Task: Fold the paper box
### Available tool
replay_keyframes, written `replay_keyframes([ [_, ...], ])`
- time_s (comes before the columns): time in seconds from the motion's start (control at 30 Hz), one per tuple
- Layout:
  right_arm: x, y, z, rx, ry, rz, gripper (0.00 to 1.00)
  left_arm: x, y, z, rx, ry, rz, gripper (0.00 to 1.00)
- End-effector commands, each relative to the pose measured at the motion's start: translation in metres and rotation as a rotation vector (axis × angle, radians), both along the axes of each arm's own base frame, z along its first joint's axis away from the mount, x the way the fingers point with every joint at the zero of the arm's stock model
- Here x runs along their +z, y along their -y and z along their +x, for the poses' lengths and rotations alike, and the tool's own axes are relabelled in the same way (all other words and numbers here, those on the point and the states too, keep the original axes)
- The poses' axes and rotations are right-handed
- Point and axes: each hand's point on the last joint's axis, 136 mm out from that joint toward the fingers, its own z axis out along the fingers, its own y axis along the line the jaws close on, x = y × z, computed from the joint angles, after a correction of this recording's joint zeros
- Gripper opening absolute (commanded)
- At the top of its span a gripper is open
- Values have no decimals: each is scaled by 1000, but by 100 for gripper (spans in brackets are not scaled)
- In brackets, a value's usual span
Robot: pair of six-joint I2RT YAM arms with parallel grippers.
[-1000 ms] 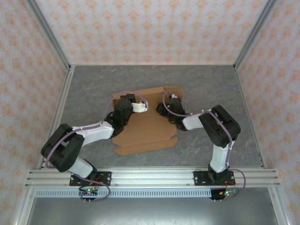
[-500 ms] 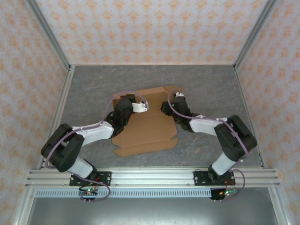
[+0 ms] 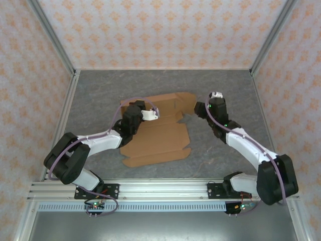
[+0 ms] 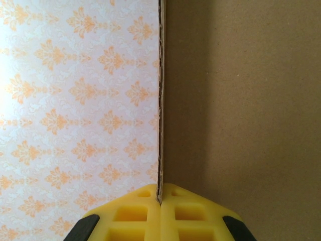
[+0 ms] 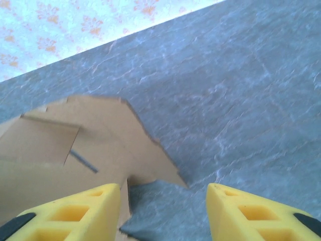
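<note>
paper box point(image 4: 241, 100): cropped above and right of left gripper point(image 4: 160, 195) | also cropped left of right gripper point(image 5: 163, 196)

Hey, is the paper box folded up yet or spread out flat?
Mostly spread: the paper box lies flat on the table, only its far flap raised, pinched in the shut left claw.
</note>
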Motion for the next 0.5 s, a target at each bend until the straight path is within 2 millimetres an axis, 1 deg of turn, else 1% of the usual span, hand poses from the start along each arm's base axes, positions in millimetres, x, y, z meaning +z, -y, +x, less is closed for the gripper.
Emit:
replay_keyframes([
  [0.0, -15, -8, 12, 82, -59, -40, 50, 13, 1, 1, 15, 17, -21, 0],
  [0.13, -21, -24, 30, 151, -62, -21, 51, 15, 1, 1, 15, 21, -23, 0],
  [0.27, -27, -25, 44, 160, -57, -43, 53, 14, 2, 1, 11, 20, -26, 0],
  [0.33, -32, -30, 50, 184, -56, -42, 53, 14, 2, 1, 11, 19, -25, 0],
  [0.47, -42, -35, 58, 214, -66, -55, 47, 14, 2, 1, 14, 18, -24, 0],
])
